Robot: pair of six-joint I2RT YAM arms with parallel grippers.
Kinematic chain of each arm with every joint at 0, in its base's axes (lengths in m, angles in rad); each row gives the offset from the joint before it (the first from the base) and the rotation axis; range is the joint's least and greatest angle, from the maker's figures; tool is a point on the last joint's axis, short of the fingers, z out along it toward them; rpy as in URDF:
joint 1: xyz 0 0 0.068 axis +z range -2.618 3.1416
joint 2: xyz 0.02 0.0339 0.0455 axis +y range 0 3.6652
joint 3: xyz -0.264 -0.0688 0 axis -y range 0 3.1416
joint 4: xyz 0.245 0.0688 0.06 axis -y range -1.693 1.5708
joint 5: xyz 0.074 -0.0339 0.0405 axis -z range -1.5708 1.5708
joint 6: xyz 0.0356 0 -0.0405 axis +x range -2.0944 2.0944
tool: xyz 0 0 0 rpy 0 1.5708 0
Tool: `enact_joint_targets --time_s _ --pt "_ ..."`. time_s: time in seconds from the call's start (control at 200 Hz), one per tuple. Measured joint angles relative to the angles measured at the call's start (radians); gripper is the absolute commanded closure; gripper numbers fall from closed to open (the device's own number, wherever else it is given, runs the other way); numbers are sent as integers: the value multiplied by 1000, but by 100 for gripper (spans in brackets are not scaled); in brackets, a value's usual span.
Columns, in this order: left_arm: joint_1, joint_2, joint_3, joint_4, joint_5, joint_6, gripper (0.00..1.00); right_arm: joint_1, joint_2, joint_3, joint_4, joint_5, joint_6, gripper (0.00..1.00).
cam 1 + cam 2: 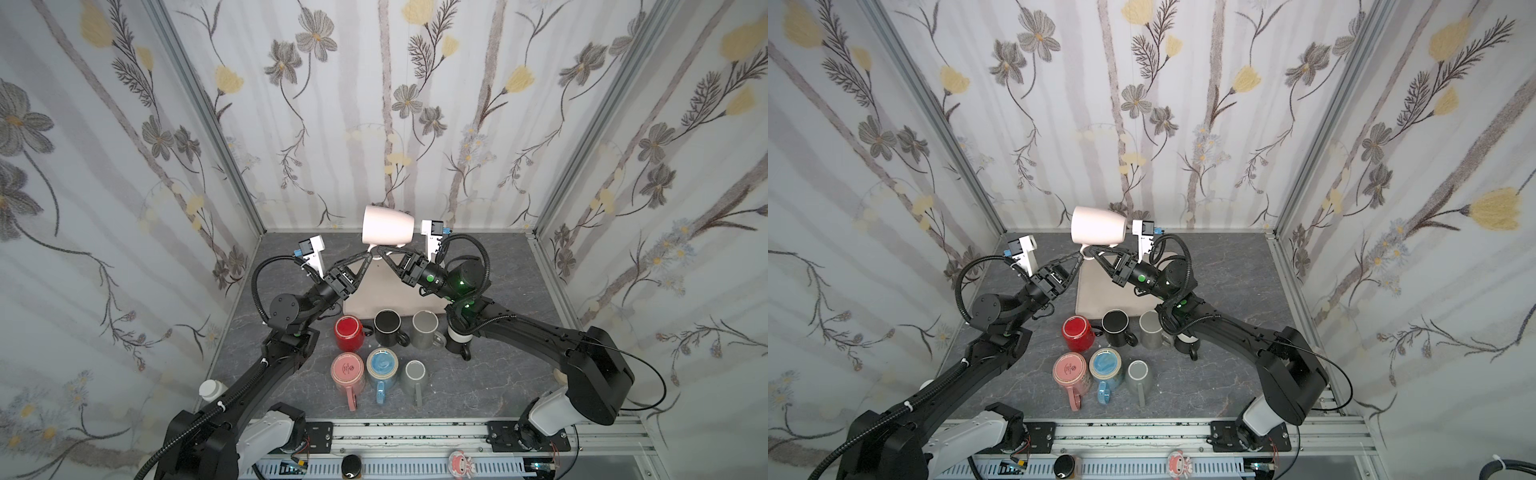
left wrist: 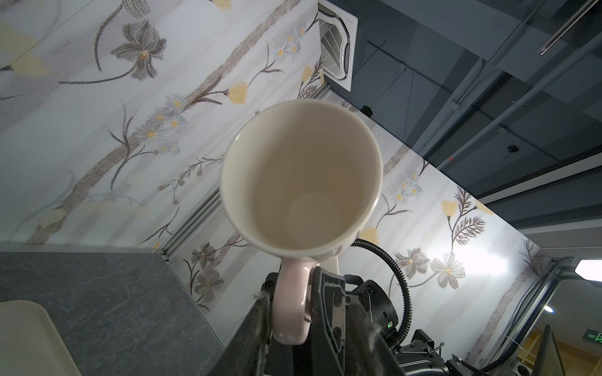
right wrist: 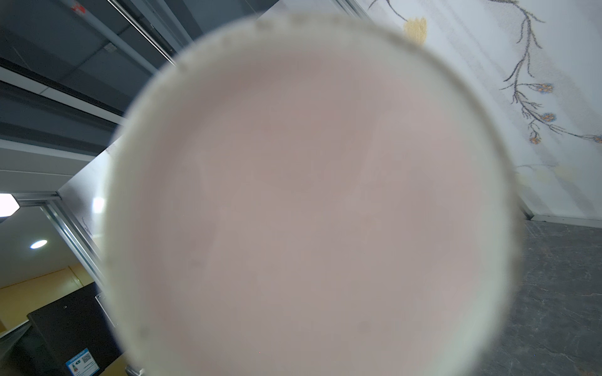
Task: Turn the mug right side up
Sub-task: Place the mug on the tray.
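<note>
A pale pink mug (image 1: 388,226) (image 1: 1098,226) is held in the air on its side above the back of the table. Its mouth faces left and its base faces right. Its handle (image 2: 291,309) points down. My left gripper (image 1: 370,251) (image 1: 1080,253) comes up from the left and is shut on that handle. My right gripper (image 1: 381,250) (image 1: 1092,250) meets it from the right, shut on the same handle. The left wrist view looks into the mug's empty cream inside (image 2: 301,182). The mug's base (image 3: 309,195) fills the right wrist view and hides the right jaws.
A beige mat (image 1: 386,291) lies under the raised mug. In front of it stand several mugs: red (image 1: 349,332), black (image 1: 387,326), grey (image 1: 424,328), pink (image 1: 348,372), blue (image 1: 382,368) and a small grey one (image 1: 414,374). Floral walls close in on three sides.
</note>
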Motion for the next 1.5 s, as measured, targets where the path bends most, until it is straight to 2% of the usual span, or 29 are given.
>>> enact_joint_targets --time_s 0.27,0.48,0.51,0.65,0.729,0.844,0.954,1.079,1.264,1.389,1.499 --pt "-2 2 17 -8 -1 1 70 12 26 21 22 -25 22 100" --pt "-2 -5 24 -43 -26 23 94 19 32 20 32 -18 48 100" --pt "-2 -7 25 -49 -27 25 100 19 32 19 35 -18 50 95" --pt "-6 -23 46 -128 -32 49 100 15 15 -2 34 -5 50 58" --pt "-5 -32 76 -222 -54 82 100 2 -13 -35 28 1 34 48" --pt "-5 -31 137 -378 -105 143 100 -35 -79 -107 6 27 20 44" --pt "-2 4 216 -539 -185 231 100 -71 -166 -174 -42 53 -18 39" --pt "-3 90 306 -722 -305 357 100 -95 -288 -235 -165 106 -112 38" --pt "-54 278 362 -925 -587 554 100 -108 -420 -288 -393 200 -264 36" --pt "-82 385 362 -964 -710 656 100 -123 -475 -328 -488 250 -330 36" --pt "-69 468 376 -963 -782 724 100 -132 -500 -355 -563 272 -364 35"
